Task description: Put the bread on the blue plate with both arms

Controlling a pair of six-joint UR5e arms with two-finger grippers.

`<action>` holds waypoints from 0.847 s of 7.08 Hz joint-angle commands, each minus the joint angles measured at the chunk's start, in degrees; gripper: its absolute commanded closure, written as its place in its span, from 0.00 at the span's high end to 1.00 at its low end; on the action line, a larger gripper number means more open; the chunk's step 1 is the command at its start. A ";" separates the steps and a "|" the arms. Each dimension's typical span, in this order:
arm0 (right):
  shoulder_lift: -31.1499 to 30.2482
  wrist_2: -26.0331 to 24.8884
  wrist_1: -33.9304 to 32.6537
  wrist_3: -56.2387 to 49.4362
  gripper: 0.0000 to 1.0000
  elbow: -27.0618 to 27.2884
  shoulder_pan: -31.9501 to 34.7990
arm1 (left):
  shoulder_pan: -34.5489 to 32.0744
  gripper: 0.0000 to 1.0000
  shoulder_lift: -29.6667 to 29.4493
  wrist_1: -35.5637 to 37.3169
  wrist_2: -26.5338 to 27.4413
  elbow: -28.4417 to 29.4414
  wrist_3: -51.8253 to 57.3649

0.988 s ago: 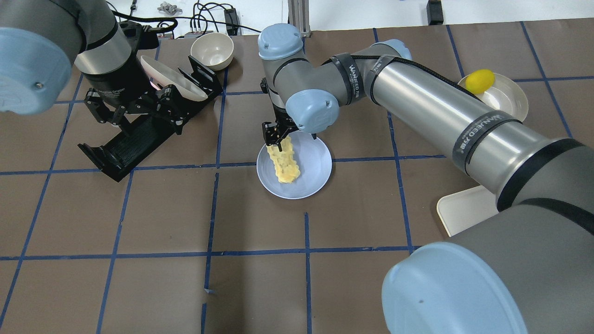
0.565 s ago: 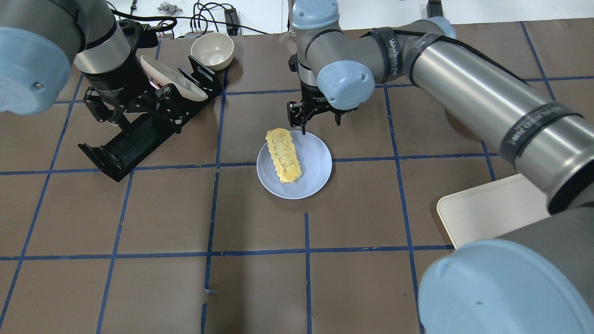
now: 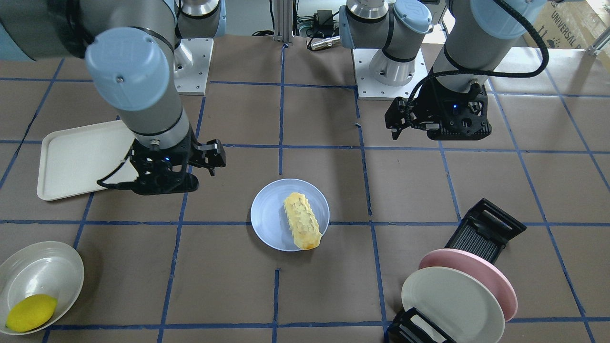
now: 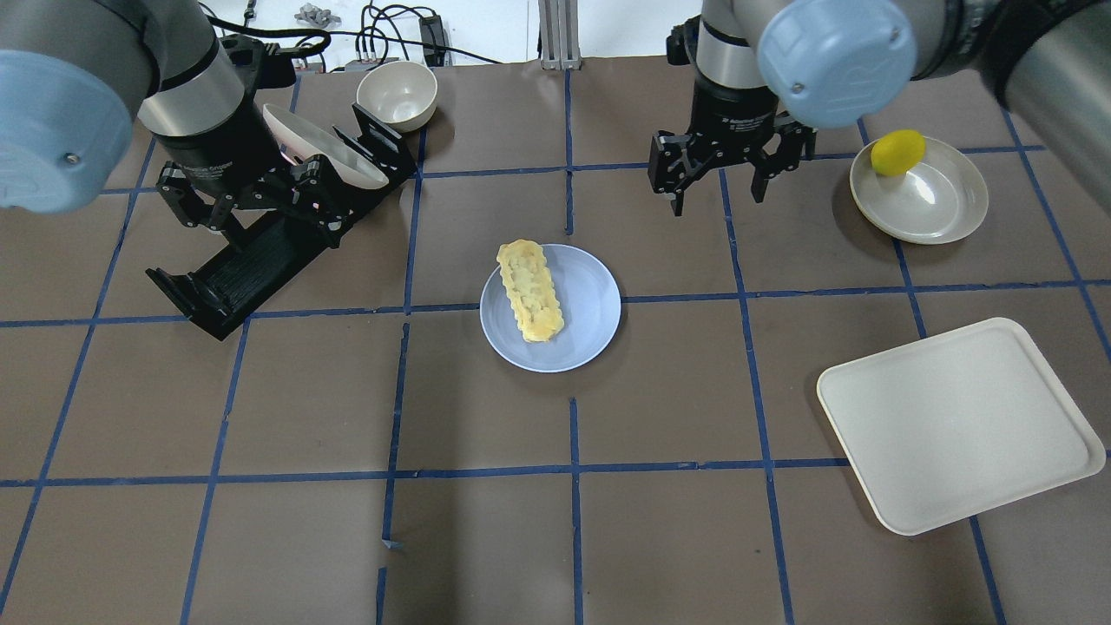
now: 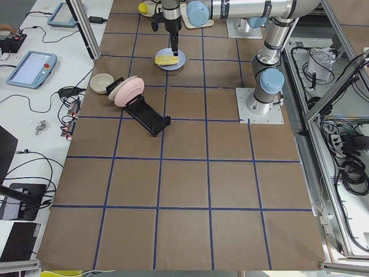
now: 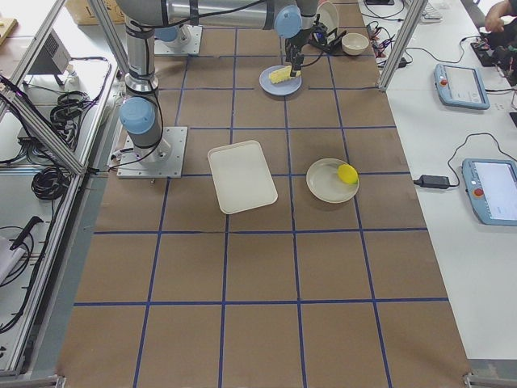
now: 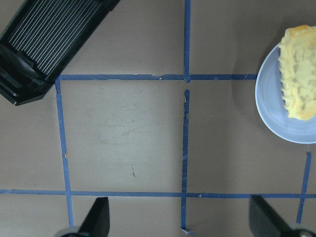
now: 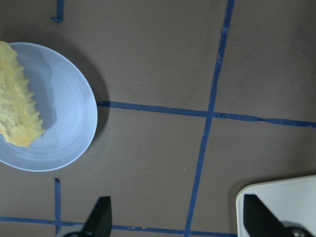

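Observation:
The bread (image 4: 529, 291) lies on the left half of the blue plate (image 4: 592, 305) at the table's middle, its far end over the rim. No gripper touches it. It also shows in the front view (image 3: 302, 220) on the plate (image 3: 267, 214). My right gripper (image 4: 719, 198) is open and empty, up off the table, behind and to the right of the plate. My left gripper (image 4: 260, 227) is open and empty high above bare table in front of the black rack, left of the plate. The left wrist view shows the bread (image 7: 298, 74) at its right edge; the right wrist view shows the bread (image 8: 17, 108) at its left edge.
A black rack (image 4: 234, 269) at the back left holds a cream plate (image 3: 452, 305) and a pink plate (image 3: 495, 276). A beige bowl (image 4: 397, 94) stands behind it. A lemon (image 4: 897, 152) lies in a cream dish (image 4: 933, 200) at the back right. A white tray (image 4: 959, 425) lies at the right.
My right gripper has come off the bread's far end, risen and moved back and to the right. The bread stays on the blue plate. The left arm has not moved.

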 commanded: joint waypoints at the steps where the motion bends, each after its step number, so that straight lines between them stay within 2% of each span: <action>1: -3.27 -0.68 2.57 -1.30 0.96 1.88 -3.12 | -0.07 1.00 0.85 -0.16 0.23 -0.40 0.00; 6: -4.68 -0.32 2.75 -1.39 0.96 3.20 -2.85 | -0.60 1.00 2.26 -2.63 0.05 -1.55 -0.01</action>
